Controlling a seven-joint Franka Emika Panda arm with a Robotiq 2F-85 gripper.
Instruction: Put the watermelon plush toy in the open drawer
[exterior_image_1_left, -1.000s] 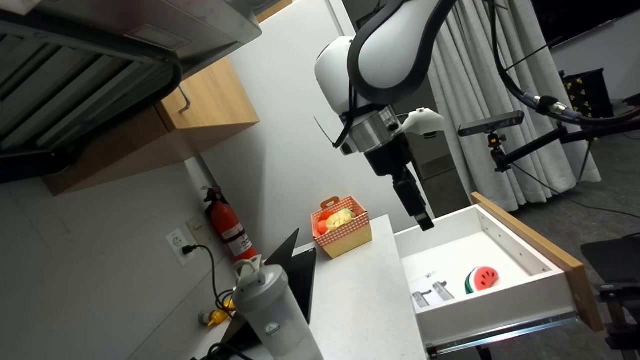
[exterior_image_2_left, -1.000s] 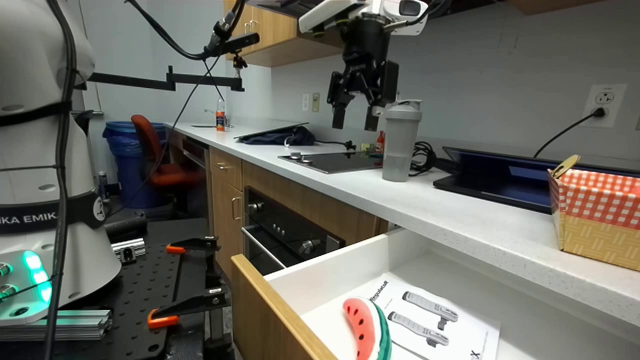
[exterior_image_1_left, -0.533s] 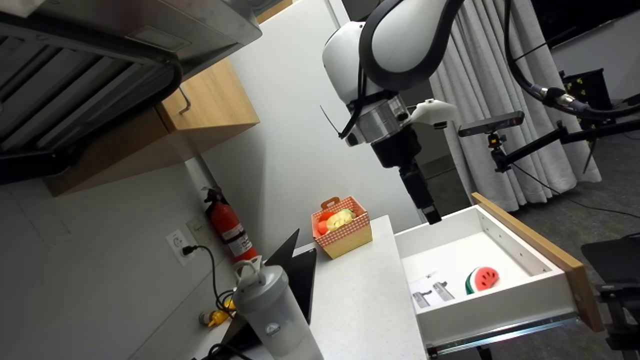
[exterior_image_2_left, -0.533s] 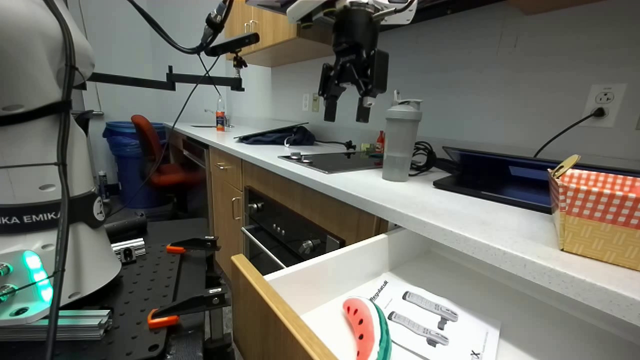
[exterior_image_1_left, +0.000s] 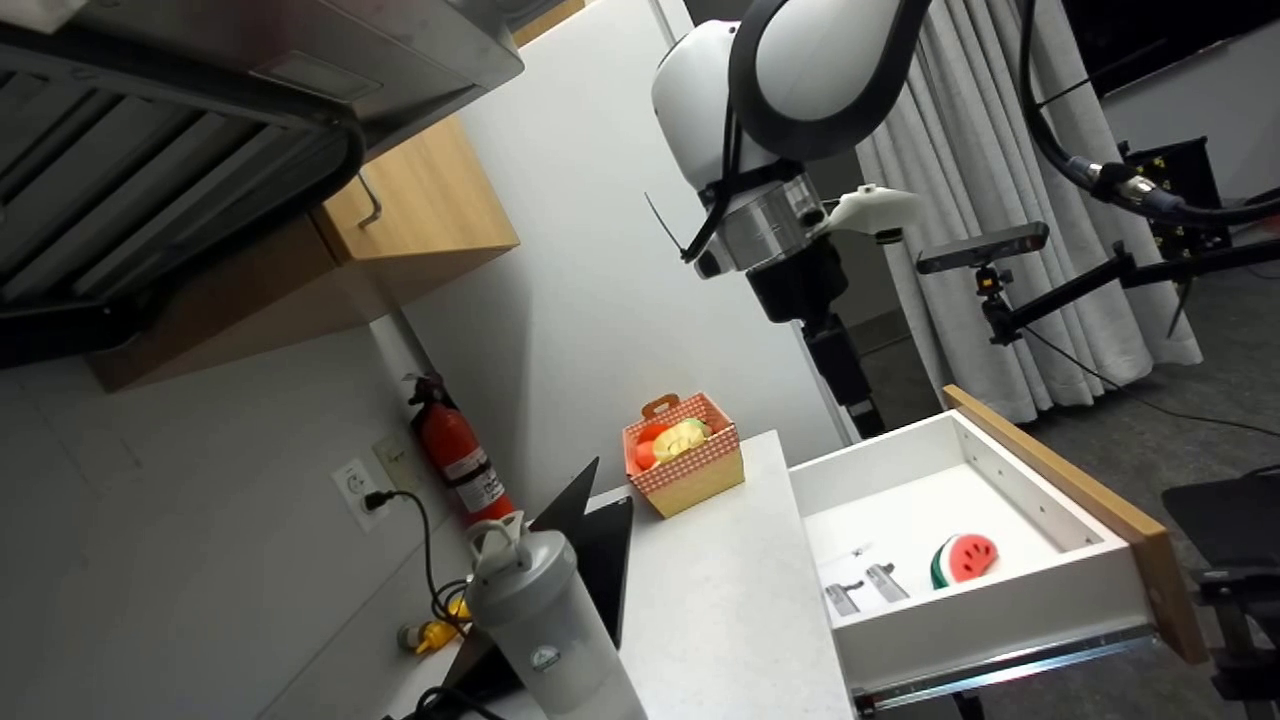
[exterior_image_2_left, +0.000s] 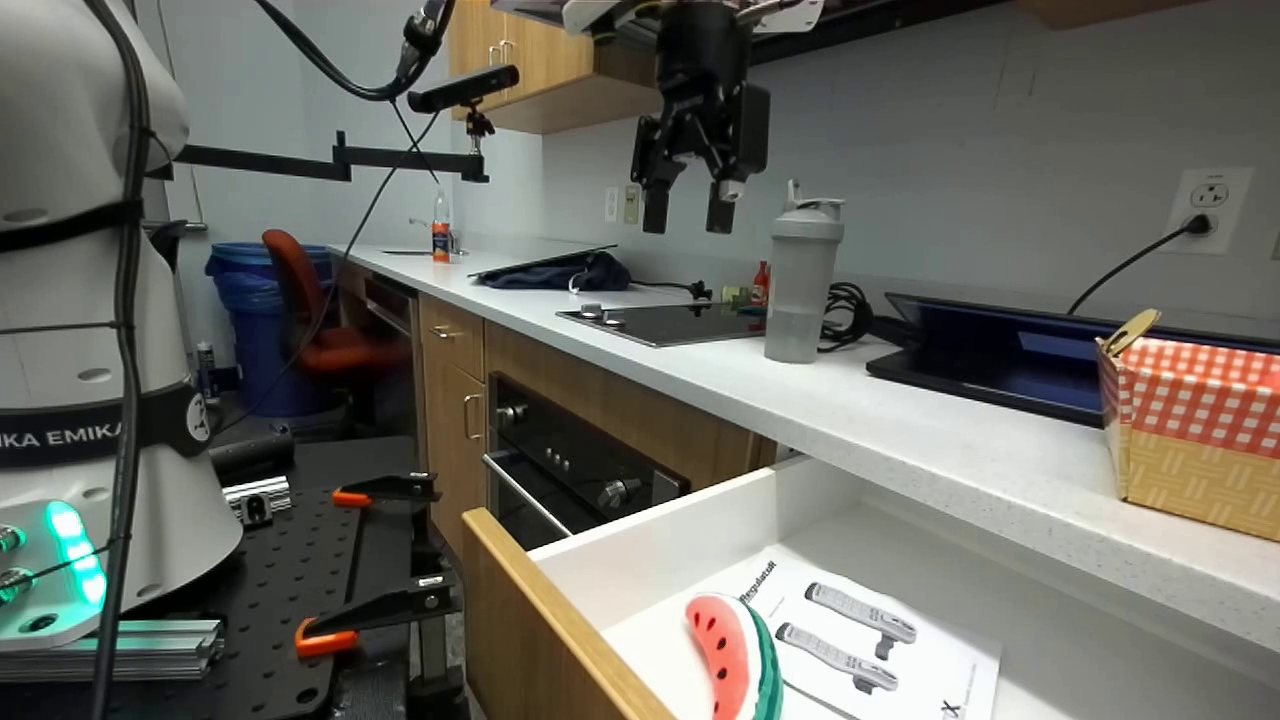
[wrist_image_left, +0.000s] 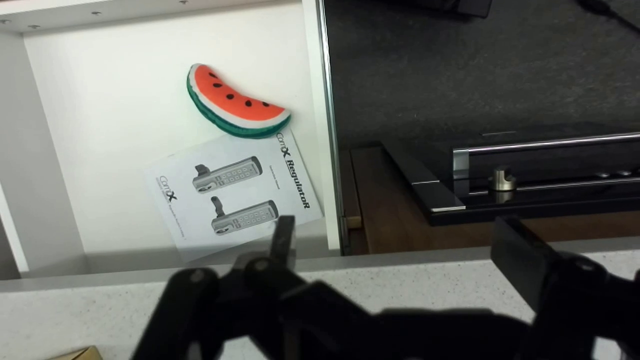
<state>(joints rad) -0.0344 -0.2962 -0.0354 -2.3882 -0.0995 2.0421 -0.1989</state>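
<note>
The watermelon plush toy (exterior_image_1_left: 968, 557) lies on the floor of the open drawer (exterior_image_1_left: 1060, 475). In the other exterior picture the toy (exterior_image_2_left: 728, 650) sits behind the drawer's wooden front (exterior_image_2_left: 545, 610), its lower end cut off by the frame. The wrist view shows the whole toy (wrist_image_left: 237, 100) on the drawer's white floor (wrist_image_left: 115, 100), touching or just beside a printed sheet. My gripper (exterior_image_2_left: 688, 215) is open and empty, high above the counter and apart from the toy. In the wrist view its fingers (wrist_image_left: 395, 230) are spread wide with nothing between them.
The printed sheet (wrist_image_left: 240, 195) lies in the drawer. On the counter (exterior_image_2_left: 950, 430) stand a checkered basket (exterior_image_2_left: 1200, 465) with toy food in it, a laptop (exterior_image_2_left: 980, 365) and a grey shaker bottle (exterior_image_2_left: 803, 290). A camera on an arm (exterior_image_1_left: 985, 250) stands beside the robot.
My gripper has risen, moving up and slightly right in an exterior view and up and left in the opposite one. It stays open. The toy and the drawer have not moved.
</note>
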